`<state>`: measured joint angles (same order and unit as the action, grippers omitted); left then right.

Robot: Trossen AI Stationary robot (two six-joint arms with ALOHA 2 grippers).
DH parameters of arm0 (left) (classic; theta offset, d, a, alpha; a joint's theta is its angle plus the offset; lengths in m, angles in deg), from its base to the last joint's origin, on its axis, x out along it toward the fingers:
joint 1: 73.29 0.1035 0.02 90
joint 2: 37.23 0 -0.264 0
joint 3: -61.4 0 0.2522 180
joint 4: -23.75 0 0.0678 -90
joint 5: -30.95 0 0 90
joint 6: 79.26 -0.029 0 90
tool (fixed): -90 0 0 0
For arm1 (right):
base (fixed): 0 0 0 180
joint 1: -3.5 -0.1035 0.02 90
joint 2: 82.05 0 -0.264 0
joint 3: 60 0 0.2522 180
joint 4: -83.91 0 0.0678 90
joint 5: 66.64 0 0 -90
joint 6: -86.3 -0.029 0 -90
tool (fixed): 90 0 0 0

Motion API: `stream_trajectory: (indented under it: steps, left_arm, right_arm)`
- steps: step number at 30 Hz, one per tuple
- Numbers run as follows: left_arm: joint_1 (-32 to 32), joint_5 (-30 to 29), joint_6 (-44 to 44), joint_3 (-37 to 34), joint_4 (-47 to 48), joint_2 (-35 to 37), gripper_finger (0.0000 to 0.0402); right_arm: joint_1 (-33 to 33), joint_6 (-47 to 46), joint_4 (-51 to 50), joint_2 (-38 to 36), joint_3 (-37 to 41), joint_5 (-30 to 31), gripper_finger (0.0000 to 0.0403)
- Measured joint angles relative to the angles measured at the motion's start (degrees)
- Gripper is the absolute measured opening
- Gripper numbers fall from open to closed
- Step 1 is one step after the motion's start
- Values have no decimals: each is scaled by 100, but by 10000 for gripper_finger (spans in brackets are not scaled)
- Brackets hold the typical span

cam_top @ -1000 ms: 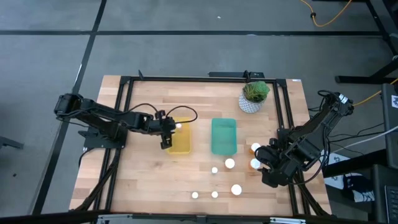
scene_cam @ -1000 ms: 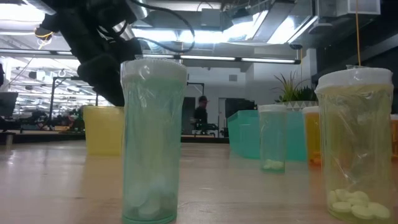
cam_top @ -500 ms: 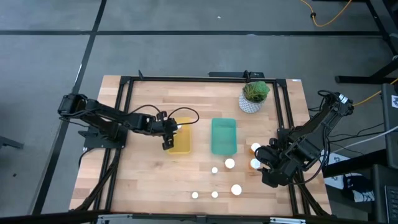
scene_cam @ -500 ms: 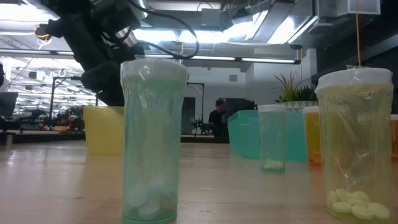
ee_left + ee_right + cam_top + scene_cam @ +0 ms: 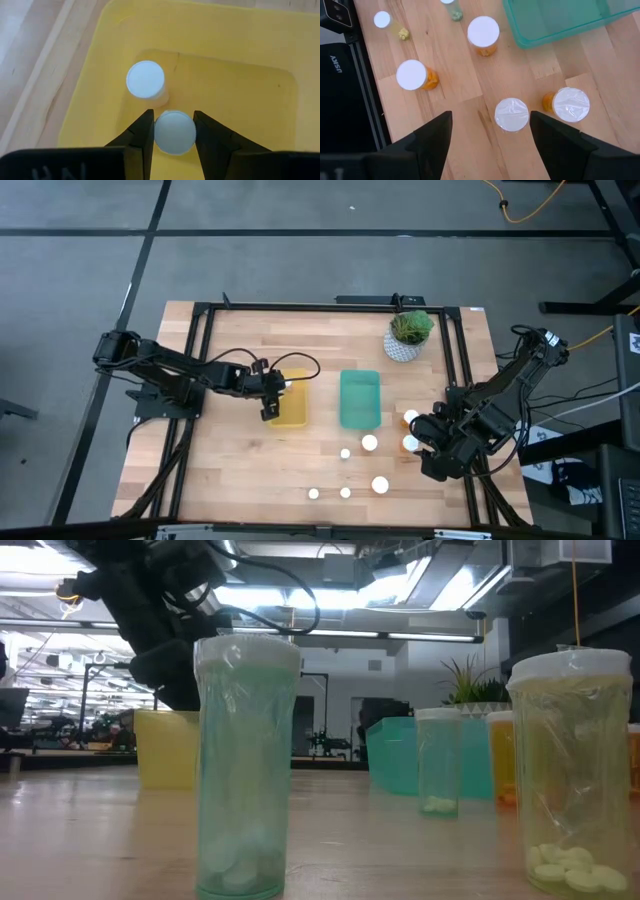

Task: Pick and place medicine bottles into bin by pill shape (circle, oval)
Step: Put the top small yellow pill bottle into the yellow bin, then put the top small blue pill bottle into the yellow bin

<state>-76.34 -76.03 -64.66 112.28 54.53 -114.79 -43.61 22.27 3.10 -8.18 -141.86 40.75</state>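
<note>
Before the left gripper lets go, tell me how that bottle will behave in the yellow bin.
Held upright by the left gripper, the bottle is tall and narrow, so probably tippy. It may bump the standing bottle in the yellow bin. Round-bodied, it would likely roll if toppled.

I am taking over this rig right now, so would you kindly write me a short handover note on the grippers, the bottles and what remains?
Left gripper: over the yellow bin, shut on a white-capped bottle, not yet released.
Right gripper: open, empty, waiting at the table's right edge above loose bottles.
Done: one bottle stands in the yellow bin. The green bin looks empty.
Left: release the held bottle, then sort those on the table: four orange-bodied ones near the right gripper, and more white caps along the front.
</note>
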Motion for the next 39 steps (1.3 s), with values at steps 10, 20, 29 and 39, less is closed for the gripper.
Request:
stream_trajectory:
  steps: [10, 20, 29, 39]
  left_arm:
    - [0, 97, -14, 0, 5, 2, 120]
    - [0, 128, -14, -11, 22, 0, 174]
    - [-2, 104, -243, 427, 365, 0, 175]
    - [-223, -47, 130, 1396, 543, 0, 174]
  right_arm:
    - [0, 0, 0, 1, 0, -2, 269]
    - [0, 0, 0, 0, 0, -4, 269]
    - [0, 0, 0, 0, 0, -4, 269]
    - [0, -2, -1, 1, 0, -4, 269]
